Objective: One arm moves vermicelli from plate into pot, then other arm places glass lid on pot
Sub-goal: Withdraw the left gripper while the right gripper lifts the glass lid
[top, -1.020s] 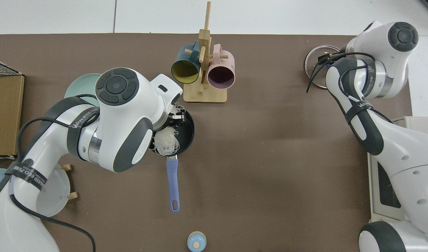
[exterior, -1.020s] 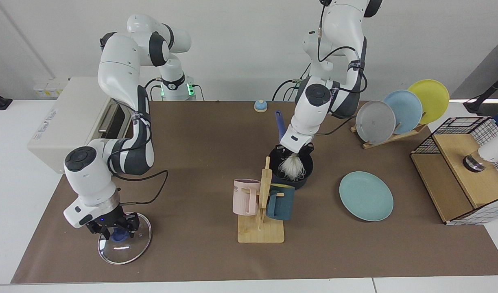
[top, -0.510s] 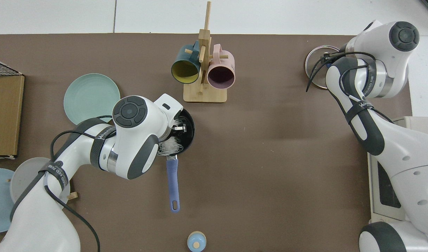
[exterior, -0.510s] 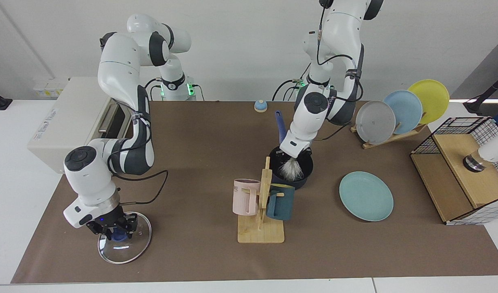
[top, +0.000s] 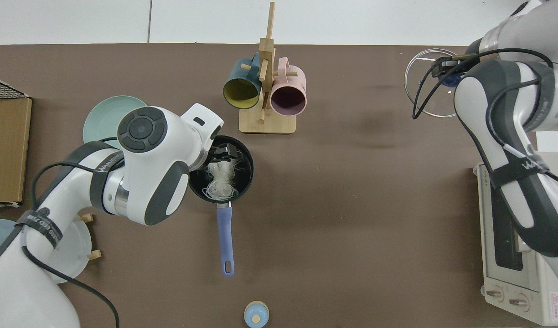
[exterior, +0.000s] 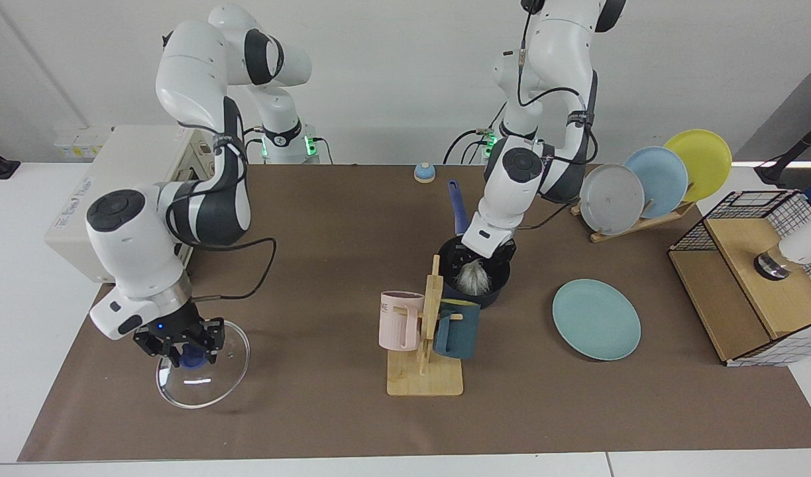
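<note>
Since a second ago: we are seeing the glass lid [exterior: 203, 362] lifting off the table in the right gripper [exterior: 179, 344], tilted, while the vermicelli [exterior: 472, 279] is sinking into the pot [exterior: 475, 271]
Left gripper [exterior: 489, 252]: hanging just above the noodles at the pot's mouth; in the top view its fingers [top: 223, 151] are standing apart, so we are judging the tangle released
Right gripper: clamping the lid's blue knob, the glass disc hanging beneath it
Where things are lying: the pot is sitting far across the table from the right gripper, beyond the mug rack [exterior: 427, 339], its handle [top: 225, 241] pointing away toward the arms' bases; the plate [exterior: 596, 318], bare, is lying beside the left gripper
Key relation: we are reckoning the left gripper is blocking the pot's opening, so it needs clearing before the lid arrives
Arm poses: the left arm is folding steeply down over the pot; the right arm is bending low, wrist down over the lid
</note>
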